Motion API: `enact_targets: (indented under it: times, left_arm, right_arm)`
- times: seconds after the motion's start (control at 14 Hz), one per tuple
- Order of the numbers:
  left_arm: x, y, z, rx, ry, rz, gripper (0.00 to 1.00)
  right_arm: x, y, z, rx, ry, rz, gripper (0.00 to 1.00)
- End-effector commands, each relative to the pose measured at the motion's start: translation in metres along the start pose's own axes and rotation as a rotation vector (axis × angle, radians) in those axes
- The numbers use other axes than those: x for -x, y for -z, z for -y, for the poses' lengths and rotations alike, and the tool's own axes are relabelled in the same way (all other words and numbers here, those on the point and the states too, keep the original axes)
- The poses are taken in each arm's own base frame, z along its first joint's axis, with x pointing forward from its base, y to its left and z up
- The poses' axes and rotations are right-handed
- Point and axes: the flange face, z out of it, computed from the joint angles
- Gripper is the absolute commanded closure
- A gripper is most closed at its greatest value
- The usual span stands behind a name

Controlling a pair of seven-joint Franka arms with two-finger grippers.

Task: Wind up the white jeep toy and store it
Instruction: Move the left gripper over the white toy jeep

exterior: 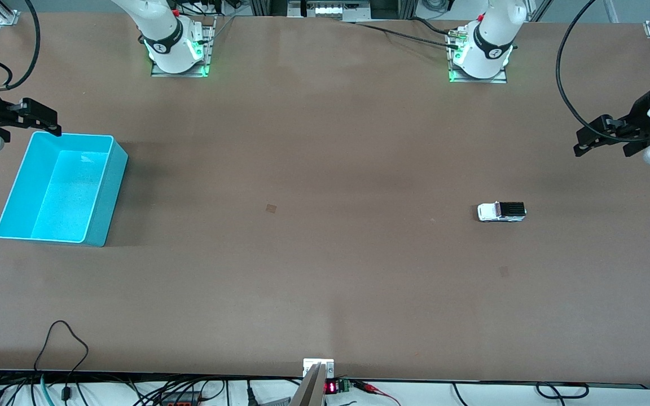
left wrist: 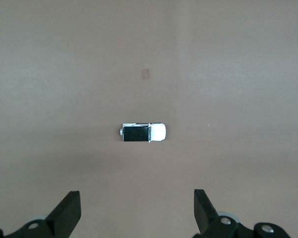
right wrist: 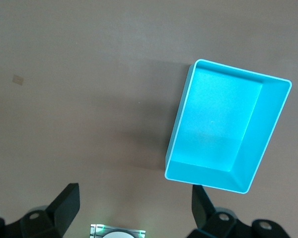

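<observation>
The left hand (exterior: 598,140) hangs in the air over the left arm's end of the surface (exterior: 325,282), its fingers spread wide with nothing between them. In the left wrist view both dark fingertips (left wrist: 69,210) frame bare surface, and the white jeep toy (left wrist: 143,133) sits ahead of them, centred between the two tips but well apart from either. The right hand (exterior: 40,118) hovers high above the surface near the turquoise bin (exterior: 14,192) at the right arm's end, likewise wide open and empty; that arm looks to be waiting.

The white jeep toy stands on its wheels on the open surface, toward the left arm's end and nearer to the front camera than the left hand's place, its black rear roof section pointing toward the left arm's end. The turquoise bin lies well apart from it, with a long stretch of surface between them.

Several things could go wrong from here, in my judgement. The toy is tiny and rolls freely, so a finger touching down on one side first could shove it away before the hand closes. Gripping across the wheels could let it slip or twist. Winding probably needs firm downward pressure while dragging it backward; too light a hold and the wheels would skid.
</observation>
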Motion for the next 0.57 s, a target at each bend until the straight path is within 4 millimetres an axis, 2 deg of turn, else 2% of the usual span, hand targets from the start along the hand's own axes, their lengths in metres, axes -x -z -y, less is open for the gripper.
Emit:
enact_targets:
  times: [0.0,0.21,0.5]
  left_arm:
    - [0.016,0.0,0.001,0.006,-0.019,0.01,0.0]
    - [0.015,-0.004,-0.001,0.006,-0.022,0.018,0.0]
    - [-0.001,-0.048,-0.014,0.013,-0.045,0.118,0.0]
  right_arm:
    - [0.005,0.004,0.002,-0.014,0.012,0.001,0.0]
    - [0.006,0.004,0.002,-0.016,0.01,0.002,0.0]
    - [0.006,0.004,0.002,-0.016,0.0,0.002,0.0]
